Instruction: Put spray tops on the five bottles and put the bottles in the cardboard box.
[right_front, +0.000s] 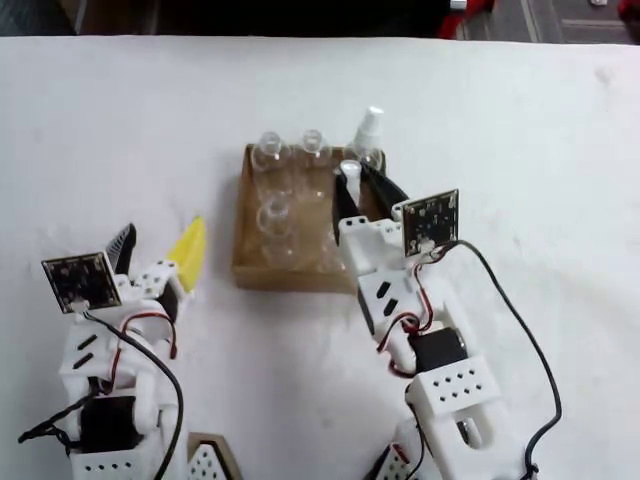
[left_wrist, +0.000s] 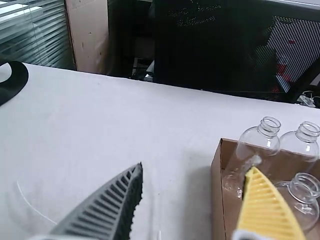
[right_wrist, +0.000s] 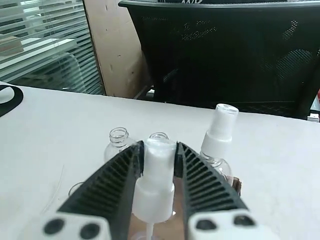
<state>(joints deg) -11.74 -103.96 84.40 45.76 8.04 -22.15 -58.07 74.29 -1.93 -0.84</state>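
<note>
While the left tool (left_wrist: 195, 170) gapes open, the right tool (right_wrist: 159, 146) pinches a white, seemingly plastic spray top (right_wrist: 156, 195).

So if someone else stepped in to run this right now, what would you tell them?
Left gripper: open, empty, over the table beside the cardboard box.
Right gripper: shut on a spray top, above the box.
Done: one capped bottle at the box's far corner.
To do: three open bottles in the box need tops; a fifth I cannot make out.
</note>
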